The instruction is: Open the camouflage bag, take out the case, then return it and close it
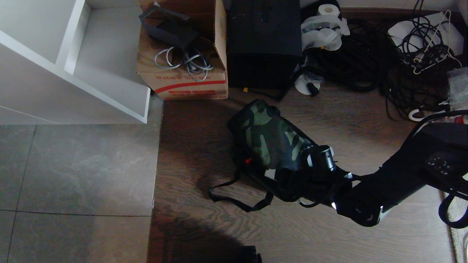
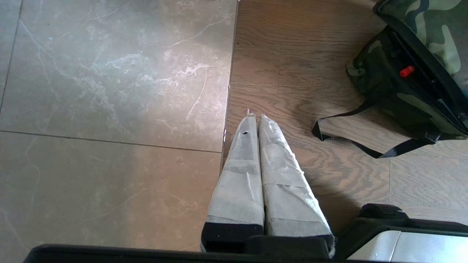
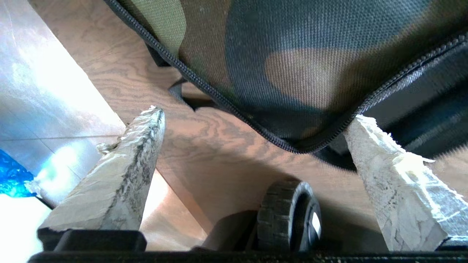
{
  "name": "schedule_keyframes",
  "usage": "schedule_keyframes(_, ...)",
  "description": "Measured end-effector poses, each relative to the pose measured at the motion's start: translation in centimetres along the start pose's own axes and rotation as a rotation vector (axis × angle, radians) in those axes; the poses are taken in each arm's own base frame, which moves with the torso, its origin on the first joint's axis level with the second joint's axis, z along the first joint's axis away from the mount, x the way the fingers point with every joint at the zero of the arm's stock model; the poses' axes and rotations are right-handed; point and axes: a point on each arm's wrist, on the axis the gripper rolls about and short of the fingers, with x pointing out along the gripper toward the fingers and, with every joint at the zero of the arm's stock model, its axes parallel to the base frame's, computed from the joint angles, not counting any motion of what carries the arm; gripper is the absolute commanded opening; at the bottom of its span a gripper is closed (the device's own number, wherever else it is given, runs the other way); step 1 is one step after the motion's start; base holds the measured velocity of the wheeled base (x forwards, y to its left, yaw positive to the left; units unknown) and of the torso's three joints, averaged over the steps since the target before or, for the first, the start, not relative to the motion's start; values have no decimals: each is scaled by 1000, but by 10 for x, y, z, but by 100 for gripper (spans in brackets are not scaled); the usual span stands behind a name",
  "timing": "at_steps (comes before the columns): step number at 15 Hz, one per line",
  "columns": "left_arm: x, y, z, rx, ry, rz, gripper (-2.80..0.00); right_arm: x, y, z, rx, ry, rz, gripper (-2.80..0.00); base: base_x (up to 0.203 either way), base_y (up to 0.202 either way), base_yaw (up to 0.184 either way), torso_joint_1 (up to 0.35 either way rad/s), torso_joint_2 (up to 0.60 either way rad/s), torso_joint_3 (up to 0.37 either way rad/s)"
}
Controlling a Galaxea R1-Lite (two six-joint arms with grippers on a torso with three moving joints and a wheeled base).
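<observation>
The camouflage bag lies on the wood floor with its black shoulder strap trailing toward me. In the gap under its lid a black side with a small red spot shows, the case inside the bag. My right gripper is at the bag's near right end, under my arm in the head view. It is open wide, and the lid's zip-edged corner hangs between its taped fingers, held by neither. My left gripper is parked high over the floor left of the bag, shut and empty.
Behind the bag stand a brown cardboard carton and a tall plain black box. Cable tangles fill the back right. A white shelf unit and grey tiles lie to the left. A base wheel sits under the right gripper.
</observation>
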Motion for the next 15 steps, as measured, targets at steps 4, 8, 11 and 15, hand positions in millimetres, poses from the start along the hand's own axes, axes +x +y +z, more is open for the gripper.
schedule_keyframes(4, 0, 0, 0, 0, 0, 0, -280, 5, -3, -4, -8, 22, -18, 0, 0, 0, 0, 0, 0, 0)
schedule_keyframes(8, 0, 0, 0, 0, 0, 0, -280, 2, -6, -6, -12, 59, -49, 0, 0, 0, 0, 0, 0, 0)
schedule_keyframes(11, 0, 0, 0, -1, 0, 0, -280, 4, -2, -2, -7, 34, -42, 0, 0, 0, 0, 0, 0, 0)
schedule_keyframes(15, 0, 0, 0, 0, 0, 0, -280, 10, 2, 3, -1, 10, -30, 0, 0, 0, 0, 0, 0, 0)
